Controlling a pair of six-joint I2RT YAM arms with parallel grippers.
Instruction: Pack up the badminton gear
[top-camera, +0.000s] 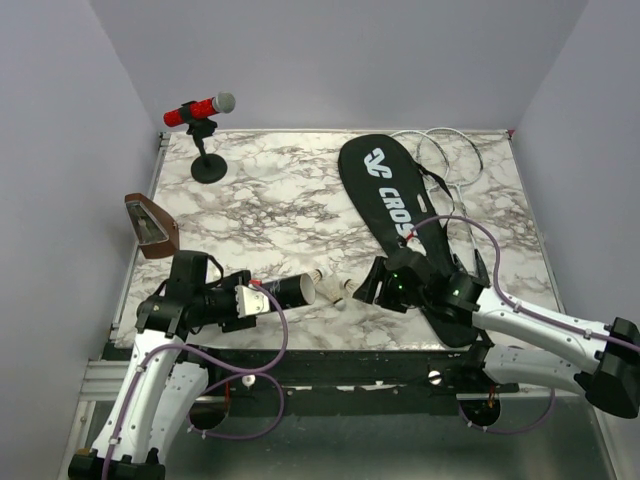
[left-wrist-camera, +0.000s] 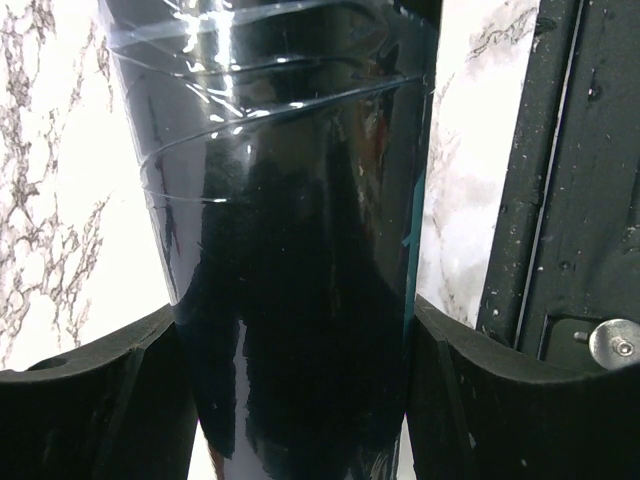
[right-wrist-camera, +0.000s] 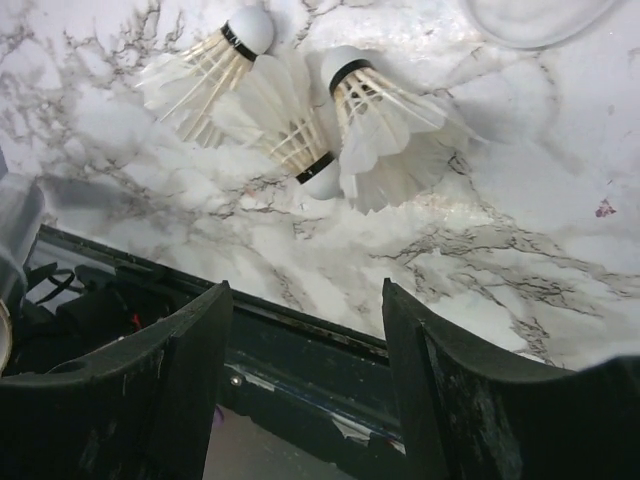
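Glossy black tube (left-wrist-camera: 300, 250), three feathery white shuttlecocks (right-wrist-camera: 290, 130), veined marble (right-wrist-camera: 520, 250)

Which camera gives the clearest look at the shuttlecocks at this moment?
The right wrist view: three shuttlecocks lie close together on the marble, cork heads and feathers sharp. The top external view shows them only as small white specks beside the end of the black tube. The left wrist view shows none, just the tube.

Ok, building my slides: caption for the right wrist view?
Open right gripper facing three white shuttlecocks clustered near the marble table edge.
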